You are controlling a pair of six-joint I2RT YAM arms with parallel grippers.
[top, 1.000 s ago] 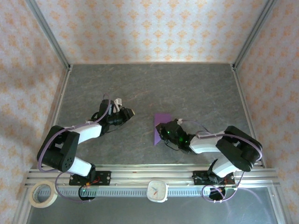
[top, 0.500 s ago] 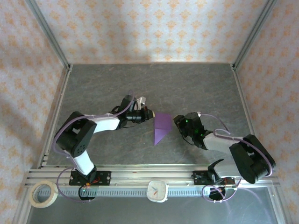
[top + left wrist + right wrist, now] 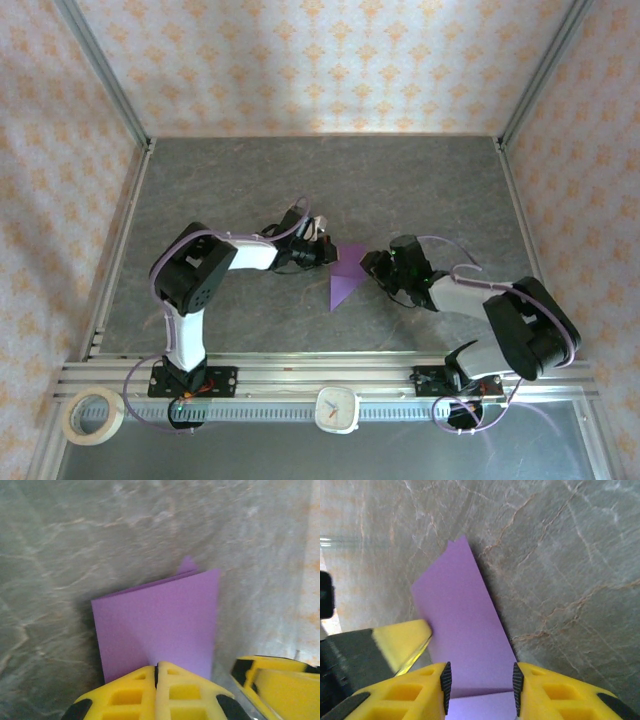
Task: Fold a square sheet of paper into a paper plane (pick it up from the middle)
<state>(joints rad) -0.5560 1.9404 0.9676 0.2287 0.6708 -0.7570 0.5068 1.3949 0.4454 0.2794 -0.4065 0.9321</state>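
Purple sheet (image 3: 343,277) sits mid-table, flat on the grey marble-look table top (image 3: 250,180), right between both grippers. It reads as a layered wedge, not a flat square: wide end toward the far side, sharp tip pointing at the near edge. Left wrist cam shows at least two layers stacked at the far edge, so several folds are in.

Left gripper (image 3: 327,255): fingers fully closed, pads together, nose at the sheet's left edge. In its wrist cam the paper runs right up to the closed fingers. We can't tell whether they nip the edge or just press on it, since the contact spot is hidden under the pads.

Right gripper (image 3: 372,264): jaws apart, one finger on each side of the sheet per the right wrist cam. The paper lies flat between the pads, nothing clamped afaict. The two grippers are v. close, with a left finger visible just beside the right gripper's.

Progress, our read: approx halfway. Done: pickup, early folds, tapered nose. Left: no plane yet. We see no clear lengthwise centre crease, no wings folded down, and the wide end is too broad for a narrow dart. We expect another fold or two plus crease pressing. Risk: thin paper could slip or spring back open if it isn't pinned.
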